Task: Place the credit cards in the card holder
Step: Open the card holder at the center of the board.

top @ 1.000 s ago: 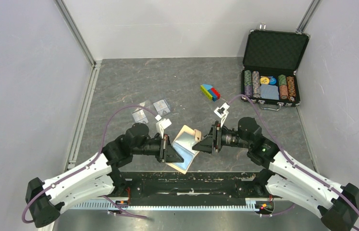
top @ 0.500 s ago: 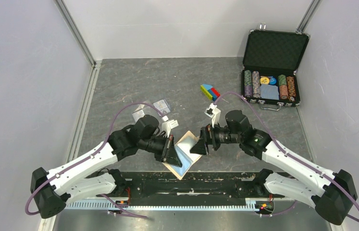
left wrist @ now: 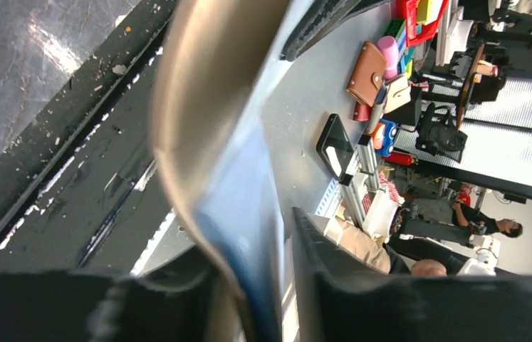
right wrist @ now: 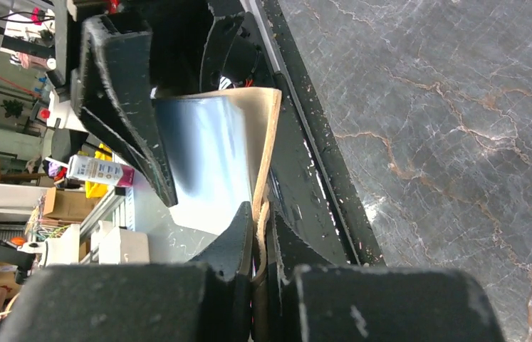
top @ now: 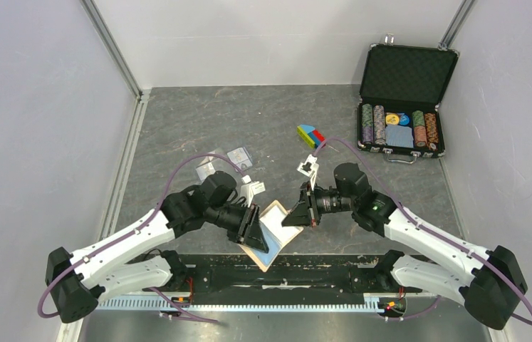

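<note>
Card holder [top: 277, 228]: tan outside, pale blue inside, open.

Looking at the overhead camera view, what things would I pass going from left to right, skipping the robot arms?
credit cards → card holder → coloured blocks → black poker-chip case

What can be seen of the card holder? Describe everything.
The card holder is a tan, leather-like wallet, folded open to show glossy blue-white pocket panels. It hangs tilted above the table's near edge. The right hand pinches its tan edge shut; its other side sits between the left hand's fingers.
</note>
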Action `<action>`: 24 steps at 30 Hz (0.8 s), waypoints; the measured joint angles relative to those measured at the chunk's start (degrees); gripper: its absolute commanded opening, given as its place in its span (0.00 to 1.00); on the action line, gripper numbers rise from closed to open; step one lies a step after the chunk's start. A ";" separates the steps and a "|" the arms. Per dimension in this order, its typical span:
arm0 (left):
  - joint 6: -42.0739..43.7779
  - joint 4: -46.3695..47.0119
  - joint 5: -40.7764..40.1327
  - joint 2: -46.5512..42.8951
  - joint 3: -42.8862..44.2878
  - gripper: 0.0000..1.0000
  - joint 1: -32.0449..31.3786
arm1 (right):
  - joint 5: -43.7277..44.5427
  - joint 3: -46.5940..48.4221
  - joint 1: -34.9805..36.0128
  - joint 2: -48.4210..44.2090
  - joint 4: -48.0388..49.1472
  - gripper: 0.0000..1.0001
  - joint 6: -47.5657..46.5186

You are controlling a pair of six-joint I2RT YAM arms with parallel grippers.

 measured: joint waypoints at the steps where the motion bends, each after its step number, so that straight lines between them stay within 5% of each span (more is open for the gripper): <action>1: 0.33 0.09 -0.11 0.04 0.00 0.62 0.00 | -0.15 -0.26 0.00 0.00 0.50 0.00 0.09; 3: 1.14 -0.02 -0.57 0.04 0.09 0.83 -0.02 | 0.04 -0.83 0.00 -0.02 1.11 0.00 0.26; 6: 1.86 -0.46 -3.80 -0.13 0.70 0.99 0.00 | 0.98 -2.56 0.00 -0.13 1.53 0.00 0.98; 16: 0.74 -4.66 -24.24 -5.44 4.74 1.00 0.00 | 9.14 -10.23 -4.17 -2.29 2.36 0.00 7.13; 24: -2.12 -4.37 -28.04 -5.33 4.22 1.00 0.00 | 13.97 -20.48 -13.44 -5.09 7.67 0.00 14.56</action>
